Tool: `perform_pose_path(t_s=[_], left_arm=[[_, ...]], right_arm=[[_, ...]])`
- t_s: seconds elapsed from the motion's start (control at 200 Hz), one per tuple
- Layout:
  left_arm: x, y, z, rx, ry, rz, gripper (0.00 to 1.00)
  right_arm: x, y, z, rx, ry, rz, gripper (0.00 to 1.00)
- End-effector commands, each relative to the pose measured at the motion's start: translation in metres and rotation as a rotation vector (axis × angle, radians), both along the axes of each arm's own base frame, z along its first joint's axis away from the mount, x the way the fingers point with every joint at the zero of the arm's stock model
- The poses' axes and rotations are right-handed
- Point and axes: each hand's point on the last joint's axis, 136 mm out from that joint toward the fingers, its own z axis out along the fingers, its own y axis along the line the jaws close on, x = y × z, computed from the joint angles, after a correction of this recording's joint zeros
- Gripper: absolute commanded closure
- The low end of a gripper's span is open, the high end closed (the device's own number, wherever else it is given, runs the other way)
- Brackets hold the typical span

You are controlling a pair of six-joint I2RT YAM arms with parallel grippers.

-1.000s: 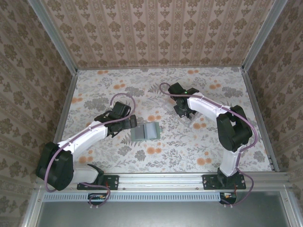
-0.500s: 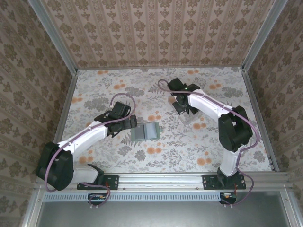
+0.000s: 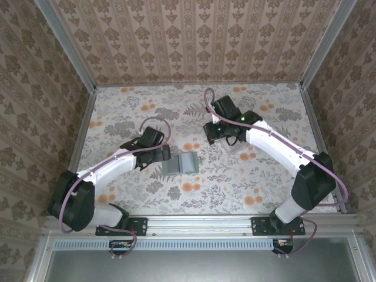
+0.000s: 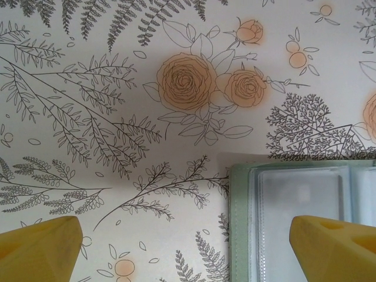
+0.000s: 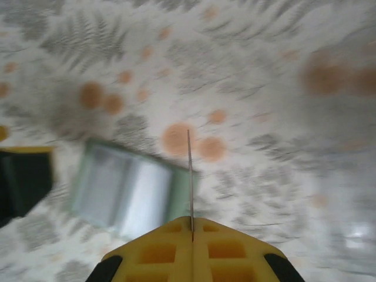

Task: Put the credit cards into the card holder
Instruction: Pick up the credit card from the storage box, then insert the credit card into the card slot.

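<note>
The grey-green card holder [image 3: 181, 163] lies open on the floral table, its clear pockets facing up. In the left wrist view its green corner [image 4: 238, 217] sits just inside my right fingertip [image 4: 335, 244]. My left gripper [image 3: 165, 154] is open at the holder's left edge, and its gap [image 4: 188, 252] holds only table. My right gripper [image 3: 210, 131] hovers up and to the right of the holder. It is shut on a credit card [image 5: 190, 176], seen edge-on as a thin dark line above the blurred holder [image 5: 126, 188]. Other cards are hidden.
A clear plastic tray [image 3: 238, 147] lies on the table under the right forearm. Patterned walls close in the table on three sides, with metal rails along the edges. Bare floral table stretches in front of and behind the holder.
My right arm has stretched out and swung its gripper left, off the clear tray and toward the holder, with the card pinched. The left arm has barely moved.
</note>
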Motion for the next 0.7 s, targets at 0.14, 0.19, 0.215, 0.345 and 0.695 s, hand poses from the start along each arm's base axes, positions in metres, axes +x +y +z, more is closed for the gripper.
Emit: perform_pose_path(t_s=[0.14,0.19,0.215,0.345,0.695], left_arm=[[-0.009,0.008,-0.017,0.035,0.038,-0.016,0.00],[-0.011,0.009,-0.019,0.039,0.044,-0.014,0.00],[-0.011,0.009,-0.019,0.041,0.045,-0.013,0.00],[-0.011,0.010,-0.020,0.044,0.045,-0.005,0.00],[-0.010,0.000,-0.022,0.048,0.048,-0.017,0.00]], right_arm=[[-0.015,0.085,-0.027,0.473,0.160,0.007,1.00],[-0.017,0.091,-0.036,0.480,0.178,0.009,1.00],[-0.017,0.093,-0.040,0.482,0.183,0.011,1.00],[-0.019,0.095,-0.058,0.480,0.205,-0.001,1.00],[-0.021,0.073,-0.112,0.412,0.258,-0.036,1.00]])
